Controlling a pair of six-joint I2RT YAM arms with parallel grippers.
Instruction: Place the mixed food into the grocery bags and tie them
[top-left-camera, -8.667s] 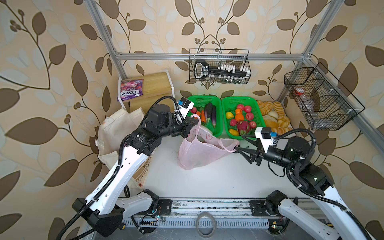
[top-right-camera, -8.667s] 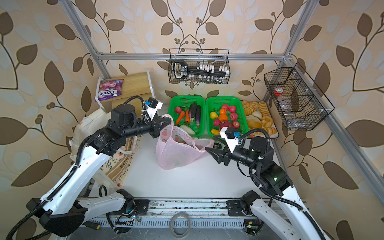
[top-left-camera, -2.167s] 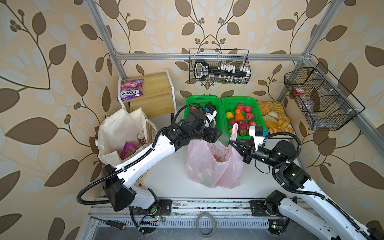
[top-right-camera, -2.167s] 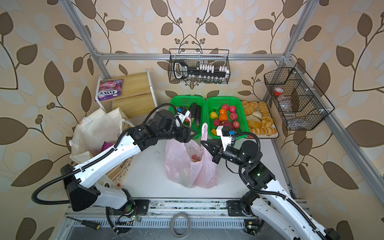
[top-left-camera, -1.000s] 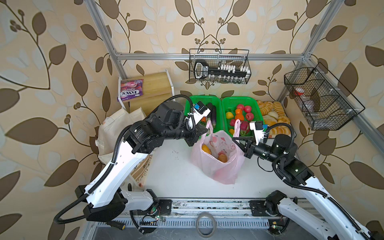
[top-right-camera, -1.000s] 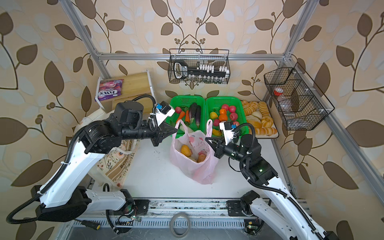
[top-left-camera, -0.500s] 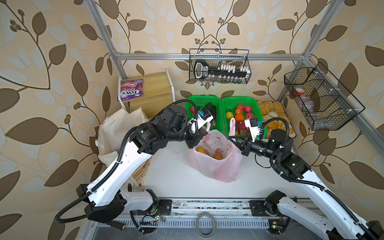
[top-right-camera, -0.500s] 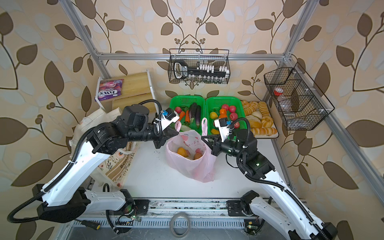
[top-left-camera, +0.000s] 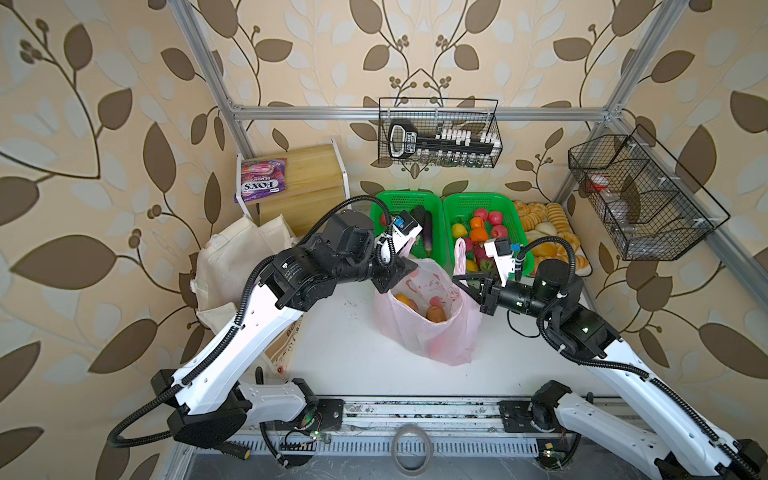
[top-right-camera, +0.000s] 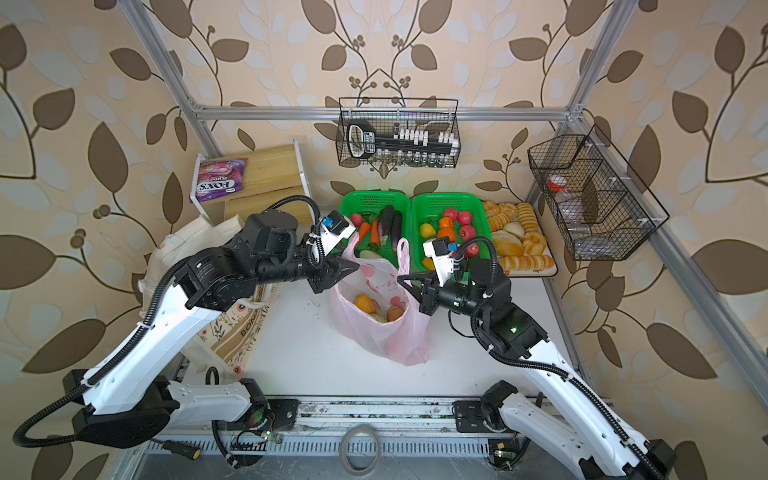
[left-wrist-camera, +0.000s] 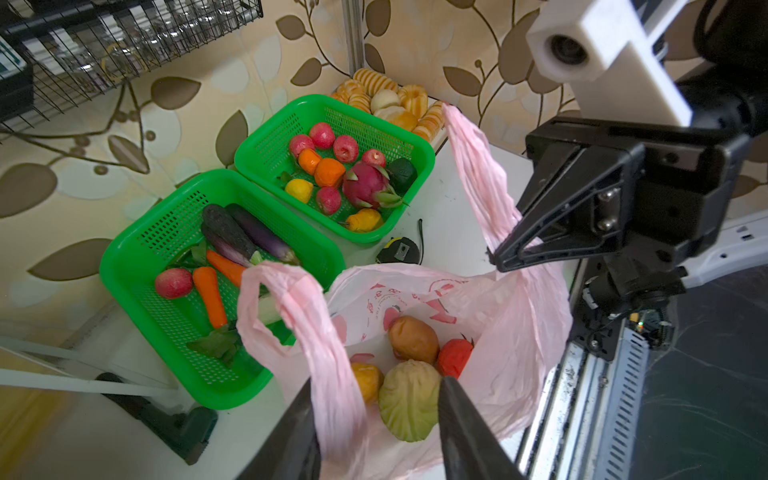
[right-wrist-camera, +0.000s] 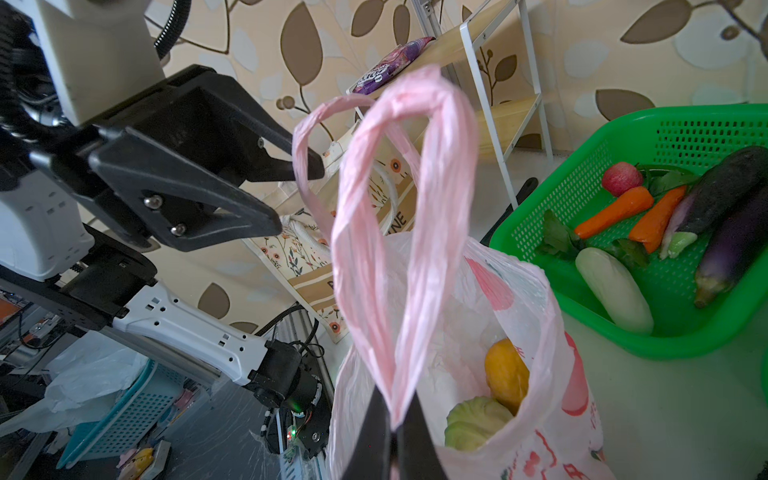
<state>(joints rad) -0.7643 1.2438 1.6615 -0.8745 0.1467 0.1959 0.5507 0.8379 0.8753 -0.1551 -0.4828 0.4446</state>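
The left gripper (right-wrist-camera: 298, 198), at eleven o'clock of the pink bag (top-left-camera: 440, 336), has just let go, the handle (left-wrist-camera: 336, 374) slack between its parted fingers (left-wrist-camera: 465, 424), while the right gripper (left-wrist-camera: 503, 255) at one o'clock stays clenched on the other handle (right-wrist-camera: 415, 95); the mid-table bag is loaded, so tying looks next.

White arms (top-left-camera: 249, 328), black joints (top-left-camera: 303, 274), ribbed cables (top-left-camera: 137, 424), perhaps green lights (top-left-camera: 586, 330).

The left gripper (left-wrist-camera: 377, 380) has its 2 black fingers spread, and 1 handle of the pink plastic bag (left-wrist-camera: 519, 316) rises between them, lying against 1 finger. The right gripper (left-wrist-camera: 498, 257) pinches the bag's other handle. Inside the bag lie a brown potato (left-wrist-camera: 413, 338), a red vegetable (left-wrist-camera: 455, 357), a green cabbage (left-wrist-camera: 409, 405) and a yellow-orange piece (left-wrist-camera: 370, 380), and 2 green baskets (left-wrist-camera: 124, 266) stand just beyond it.
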